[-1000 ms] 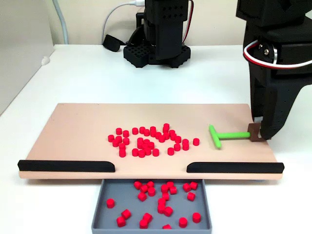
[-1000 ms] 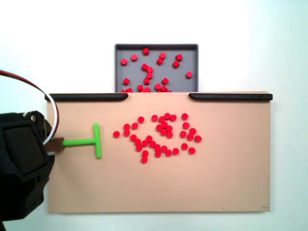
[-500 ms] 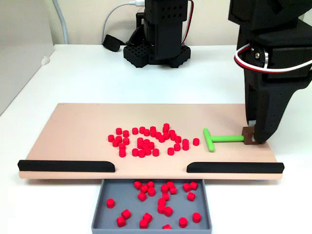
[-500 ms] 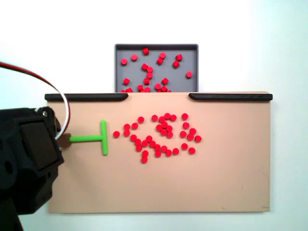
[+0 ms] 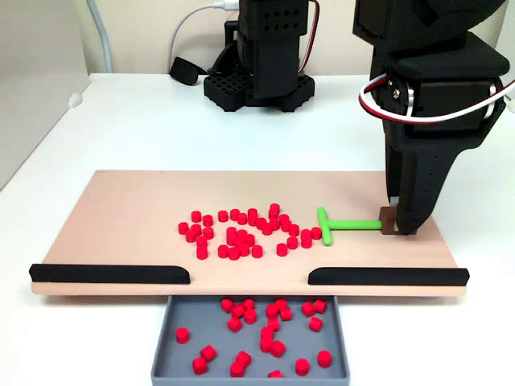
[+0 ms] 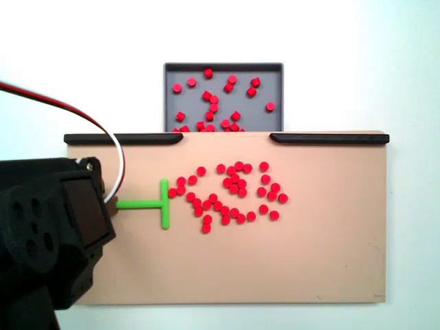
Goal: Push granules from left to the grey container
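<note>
A cluster of red granules lies on the middle of the tan board. More granules rest inside the grey container, which sits beyond the gap between the two black strips. My black gripper is shut on the brown end block of a green T-shaped pusher. The pusher's crossbar touches the nearest granules of the cluster. In a fixed view the arm body hides the fingertips.
Black strips line the board edge on both sides of the gap above the container. A second black arm base with cables stands behind the board. A white table surrounds everything.
My gripper has slid the green pusher steadily along the board toward the granule cluster, and its crossbar now touches the outermost pellets. The cluster itself has barely shifted.
</note>
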Available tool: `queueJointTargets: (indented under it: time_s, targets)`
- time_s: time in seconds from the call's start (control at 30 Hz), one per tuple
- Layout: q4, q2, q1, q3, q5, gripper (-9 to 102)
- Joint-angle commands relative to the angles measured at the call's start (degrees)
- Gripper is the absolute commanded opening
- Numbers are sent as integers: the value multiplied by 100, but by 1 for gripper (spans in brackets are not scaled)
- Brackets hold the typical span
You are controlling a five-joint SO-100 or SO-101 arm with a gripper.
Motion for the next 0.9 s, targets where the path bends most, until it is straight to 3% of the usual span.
queueJointTargets:
  time_s: [0.0, 0.87]
  targets:
    - [-9, 343, 105, -9, -149, 0]
    - [-9, 387, 413, -9, -1547, 0]
